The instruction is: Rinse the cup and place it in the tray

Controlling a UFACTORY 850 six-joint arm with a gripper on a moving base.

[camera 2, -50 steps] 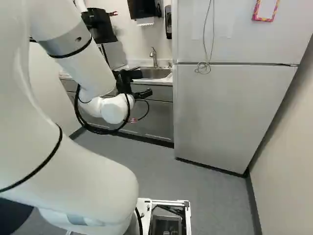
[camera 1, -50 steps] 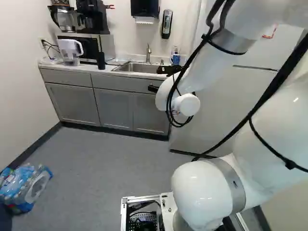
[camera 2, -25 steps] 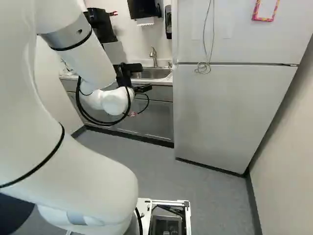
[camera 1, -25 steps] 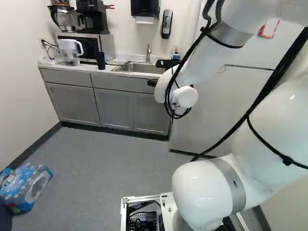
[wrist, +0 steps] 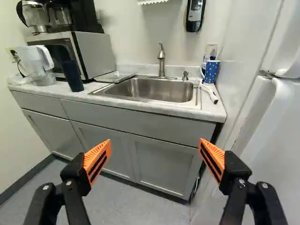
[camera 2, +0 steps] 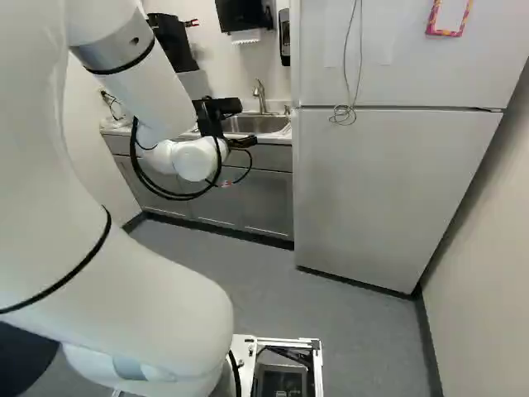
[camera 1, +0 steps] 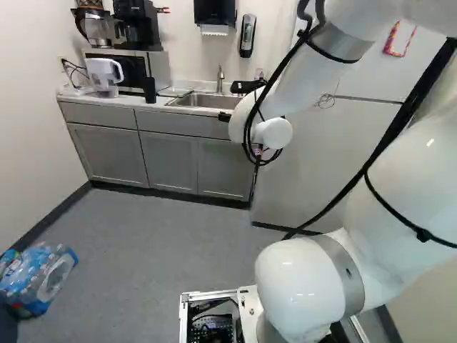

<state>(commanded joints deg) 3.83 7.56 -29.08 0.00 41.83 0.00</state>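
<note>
The blue patterned cup [wrist: 212,71] stands upright on the counter [wrist: 216,107] at the end of the sink [wrist: 152,90] nearest the refrigerator [camera 2: 388,182]; it is the likely task cup (a dark tumbler [wrist: 72,76] beside the microwave [wrist: 93,52] is the other candidate, and the views do not settle which is meant). A clear vessel [wrist: 211,49] stands just behind the cup, and a white-handled utensil [wrist: 206,90] lies in front of it. The faucet [wrist: 161,61] rises behind the basin; the flat tray [wrist: 114,77] rests at the basin's opposite end. The gripper [wrist: 155,143] is open and empty, fingers spread wide, short of the counter front. Relative to one second ago, the wrist is higher against the base joint, and the base is stationary. This change brings the gripper nearer counter height, which suits an approach. Grasping, rinsing and placing remain; an approach must clear the utensil and the refrigerator side.
</note>
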